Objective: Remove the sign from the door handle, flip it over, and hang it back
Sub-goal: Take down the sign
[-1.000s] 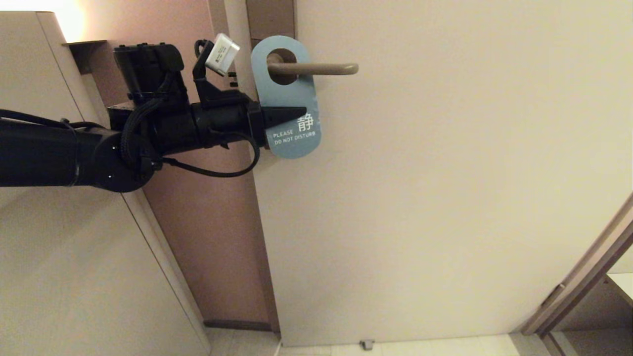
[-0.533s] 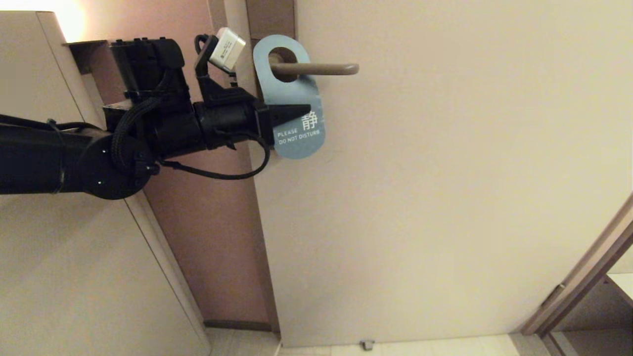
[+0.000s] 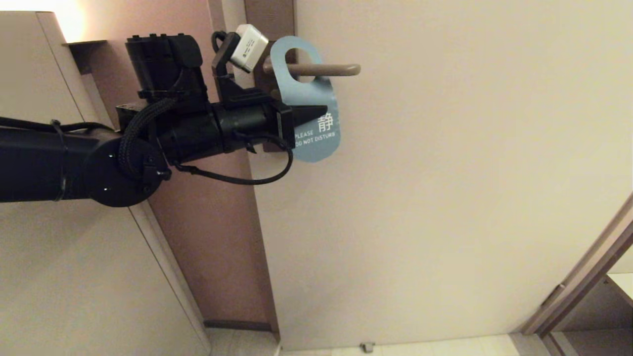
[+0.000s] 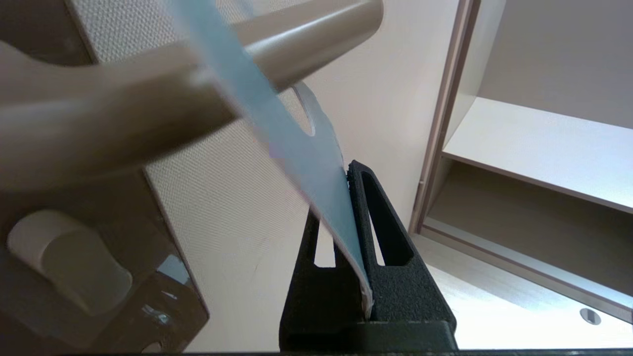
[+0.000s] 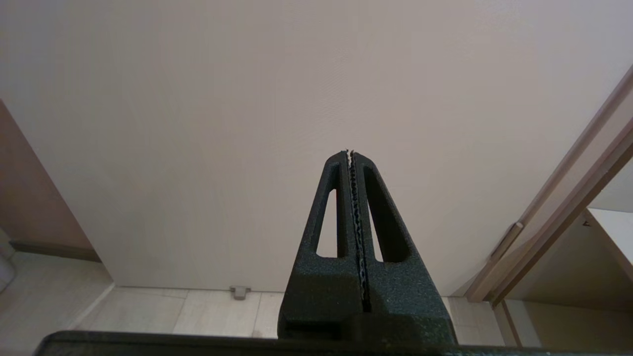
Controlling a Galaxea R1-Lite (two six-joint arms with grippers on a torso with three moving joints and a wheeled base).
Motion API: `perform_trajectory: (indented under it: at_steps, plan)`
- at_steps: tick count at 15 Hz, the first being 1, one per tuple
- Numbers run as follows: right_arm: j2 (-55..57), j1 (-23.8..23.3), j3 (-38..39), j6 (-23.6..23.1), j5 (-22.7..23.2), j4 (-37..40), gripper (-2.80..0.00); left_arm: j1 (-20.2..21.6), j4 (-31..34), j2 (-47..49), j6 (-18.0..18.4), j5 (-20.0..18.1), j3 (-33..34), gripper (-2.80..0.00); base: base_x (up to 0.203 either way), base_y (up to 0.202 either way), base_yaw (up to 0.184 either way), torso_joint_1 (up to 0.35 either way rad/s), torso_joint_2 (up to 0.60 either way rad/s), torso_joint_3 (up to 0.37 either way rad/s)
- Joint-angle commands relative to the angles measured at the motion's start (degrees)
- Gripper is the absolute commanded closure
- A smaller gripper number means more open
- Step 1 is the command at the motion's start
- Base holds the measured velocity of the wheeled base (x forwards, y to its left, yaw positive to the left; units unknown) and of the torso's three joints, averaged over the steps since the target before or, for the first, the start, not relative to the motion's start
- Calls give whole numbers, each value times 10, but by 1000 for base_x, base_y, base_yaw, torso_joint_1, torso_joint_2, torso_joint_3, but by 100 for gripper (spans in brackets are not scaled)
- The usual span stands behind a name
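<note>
sign (image 3: 309, 99) threaded on door handle (image 3: 321, 69) — free end clear

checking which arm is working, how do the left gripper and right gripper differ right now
The left gripper is shut on the sign, which hangs on the door handle; the right gripper is shut on nothing. The left one is up at the handle; the right one points at the bare door, touching nothing. Both are black with shut fingers.

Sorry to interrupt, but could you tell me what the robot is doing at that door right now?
The left gripper is clamped on a blue "do not disturb" sign whose hole is looped over the door handle. The sign hangs tilted, partway along the lever, blue face out, so it is not yet off and not yet flipped. The right gripper is shut on nothing, pointing at the door lower down.
</note>
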Motion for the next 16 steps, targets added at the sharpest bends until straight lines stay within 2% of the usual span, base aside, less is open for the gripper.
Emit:
perform_trajectory:
  at_steps: [1, 7, 16]
  plan:
    - [0, 0, 0, 0, 0, 0, 0, -2, -2, 2, 1, 3, 2, 0, 0, 0, 0, 0, 0, 0]
    - [0, 0, 0, 0, 0, 0, 0, -5, 19, -1, 35, 8, 18, 0, 0, 0, 0, 0, 0, 0]
    - [0, 0, 0, 0, 0, 0, 0, -49, 21, -1, 43, 96, 16, 0, 0, 0, 0, 0, 0, 0]
